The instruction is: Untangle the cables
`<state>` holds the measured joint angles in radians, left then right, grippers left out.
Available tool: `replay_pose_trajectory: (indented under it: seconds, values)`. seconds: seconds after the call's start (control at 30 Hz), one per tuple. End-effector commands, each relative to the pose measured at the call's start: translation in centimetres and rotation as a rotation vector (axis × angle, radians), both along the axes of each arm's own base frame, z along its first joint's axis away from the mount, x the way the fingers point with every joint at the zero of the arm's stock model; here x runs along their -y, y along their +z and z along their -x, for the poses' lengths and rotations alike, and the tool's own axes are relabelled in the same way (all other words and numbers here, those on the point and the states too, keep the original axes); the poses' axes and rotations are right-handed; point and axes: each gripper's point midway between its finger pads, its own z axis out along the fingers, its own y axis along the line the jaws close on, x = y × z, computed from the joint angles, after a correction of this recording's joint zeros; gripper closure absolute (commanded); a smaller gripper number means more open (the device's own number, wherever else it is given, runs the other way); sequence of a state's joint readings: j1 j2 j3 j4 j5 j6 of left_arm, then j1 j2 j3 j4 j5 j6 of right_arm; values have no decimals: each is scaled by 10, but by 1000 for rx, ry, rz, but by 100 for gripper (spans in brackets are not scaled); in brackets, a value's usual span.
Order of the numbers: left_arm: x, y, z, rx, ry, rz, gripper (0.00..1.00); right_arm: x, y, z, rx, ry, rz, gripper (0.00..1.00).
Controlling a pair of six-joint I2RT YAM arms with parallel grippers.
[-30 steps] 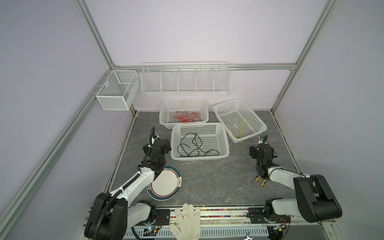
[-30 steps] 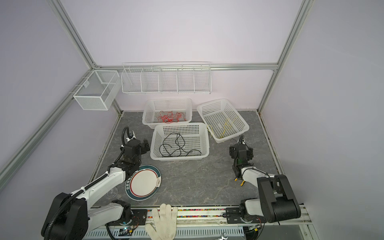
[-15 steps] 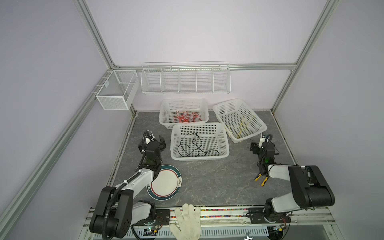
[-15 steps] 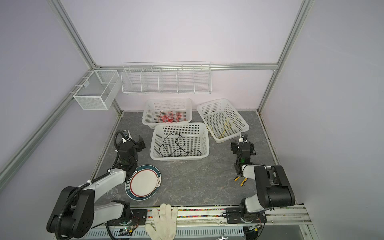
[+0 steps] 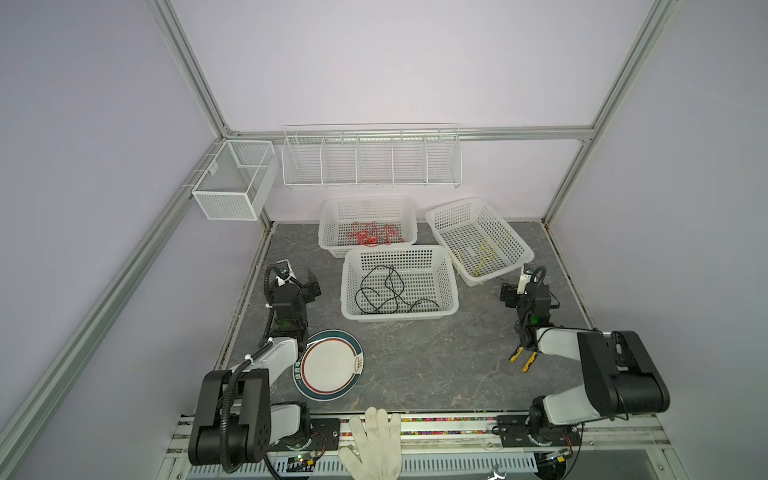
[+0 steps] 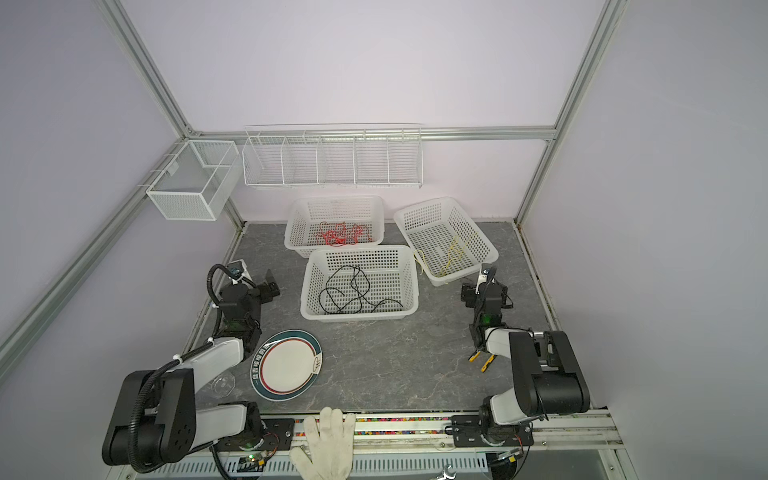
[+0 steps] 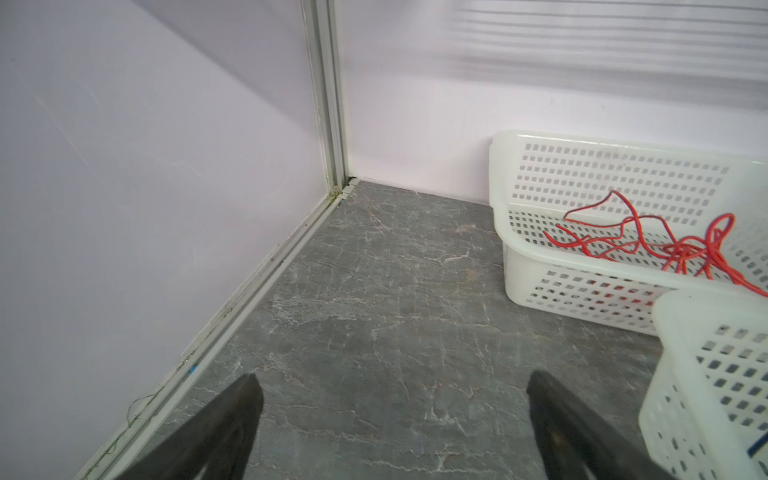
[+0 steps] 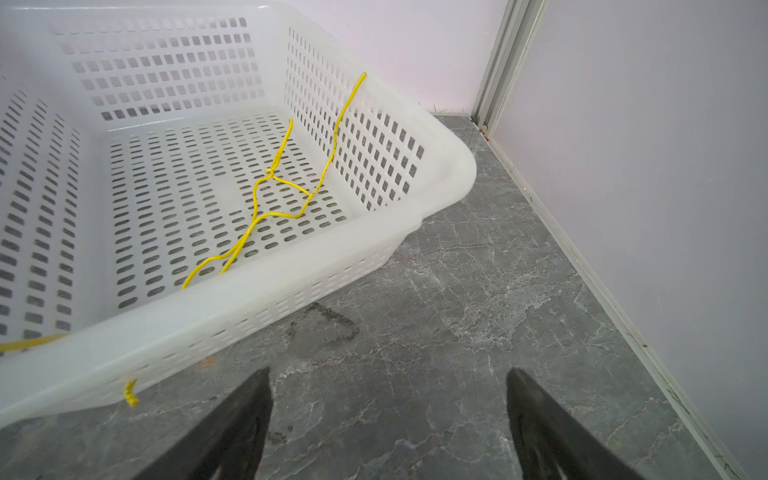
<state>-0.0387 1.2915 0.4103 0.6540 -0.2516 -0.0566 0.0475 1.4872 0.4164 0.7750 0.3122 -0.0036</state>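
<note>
The cables lie apart, one in each of three white baskets. The red cable [image 5: 372, 235] [image 7: 648, 245] is bunched in the back basket [image 5: 332, 208]. A black cable [image 5: 388, 293] loops in the front middle basket [image 5: 399, 318]. The yellow cable [image 5: 482, 255] [image 8: 270, 208] lies in the right basket [image 5: 521, 249], one end poking through the near wall. My left gripper [image 5: 291, 286] [image 7: 395, 386] hovers open over bare table left of the baskets. My right gripper [image 5: 530, 291] [image 8: 388, 380] is open over bare table by the right basket's near corner. Neither holds anything.
A plate [image 5: 330, 365] lies beside my left arm and a small yellow-and-black clip [image 5: 524, 358] beside my right arm. A white glove [image 5: 374, 440] rests on the front rail. A wire shelf [image 5: 370, 160] and mesh box [image 5: 235, 183] hang on the back walls.
Both arms have moved only a little. The grippers stayed open and shifted only slightly. The cables have not moved.
</note>
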Motion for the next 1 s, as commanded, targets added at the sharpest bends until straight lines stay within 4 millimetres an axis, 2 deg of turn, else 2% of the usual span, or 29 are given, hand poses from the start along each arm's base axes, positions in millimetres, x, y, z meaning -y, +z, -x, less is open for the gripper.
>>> replay_pose_trajectory:
  seconds: [0.0,0.17,0.3,0.37,0.47,0.57,0.67,0.73,0.8,0.97]
  values:
    - [6,-15,5,14,-39,28,1,-2,-1,-2,-3,9,-8,11]
    - [5,-23,11,71,-41,5,0,-2,-1,-2,-5,10,-7,11]
    - [20,-38,-6,68,-131,-35,0,-2,-1,-2,-4,9,-8,11]
    - [17,-46,-7,-37,-106,-14,0,-2,-1,-2,-5,9,-8,11]
    - [12,-45,-19,-17,-73,-20,0,-2,-1,-2,-4,10,-8,11]
    - [10,-48,-19,-97,-59,-4,1,-1,-1,-2,-5,9,-8,11]
    - [10,-44,-20,-23,-66,-18,1,-2,-2,-2,-6,9,-8,11]
    - [11,-48,-19,-64,-68,-14,1,-1,-2,-2,-8,10,-8,11]
    - [11,-47,-20,-64,-71,-15,1,-11,-5,-6,-28,89,-29,11]
    - [13,-47,-20,-44,-80,-19,1,-11,-5,-5,-25,96,-39,11]
